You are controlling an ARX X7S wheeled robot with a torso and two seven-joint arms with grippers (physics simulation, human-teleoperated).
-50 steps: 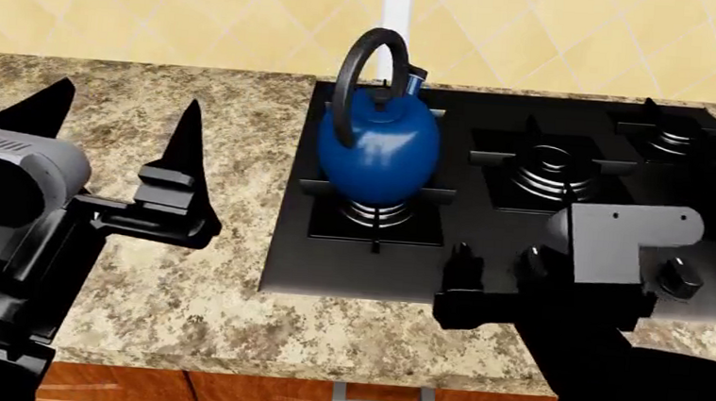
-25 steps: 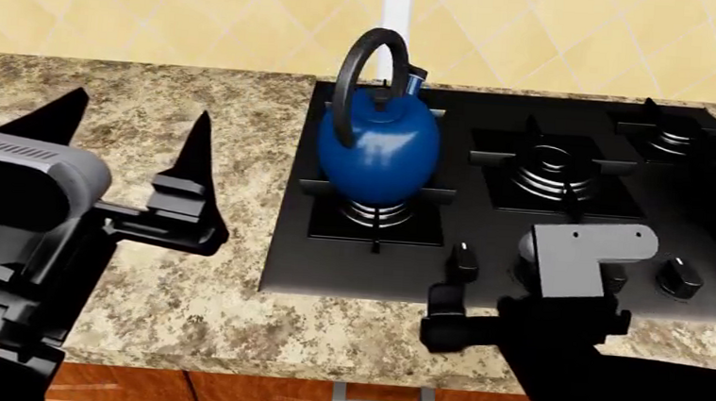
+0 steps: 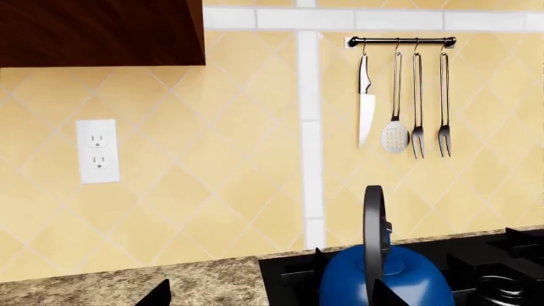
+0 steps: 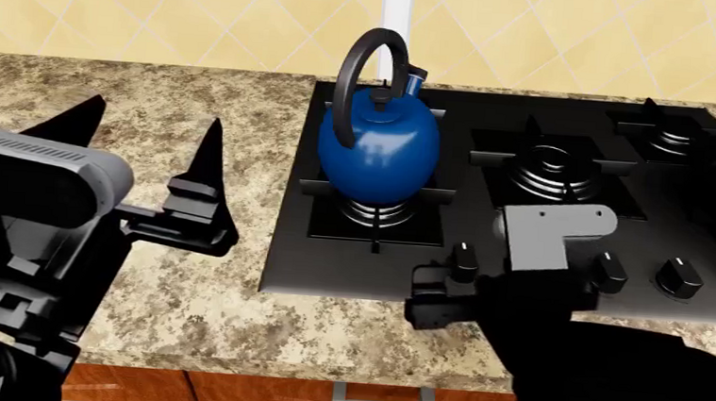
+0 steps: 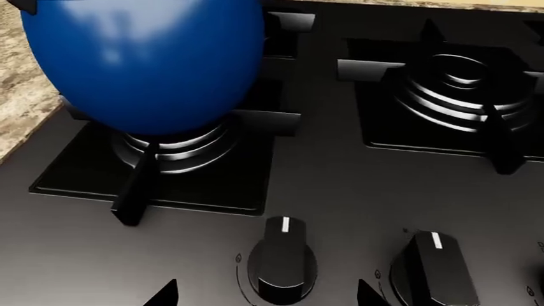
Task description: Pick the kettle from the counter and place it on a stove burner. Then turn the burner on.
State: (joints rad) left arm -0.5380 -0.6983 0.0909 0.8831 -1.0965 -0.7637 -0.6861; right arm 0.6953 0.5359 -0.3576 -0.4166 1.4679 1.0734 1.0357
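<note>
Shifted left toward leftmost knob [image 5: 285,258]: right gripper [image 5: 267,294], jaws apart, straddling; kettle [image 4: 379,143] seated on burner [image 5: 174,148]; left gripper [image 4: 146,162] spread, idle

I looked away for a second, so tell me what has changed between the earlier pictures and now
The right gripper has slid to the left along the stove's front edge, ending by the leftmost knob. The left gripper drifted slightly right over the counter, jaws open and empty. Nothing was grasped or released. The kettle stayed on its burner.

No legible text, labels, brands or numbers anywhere.
</note>
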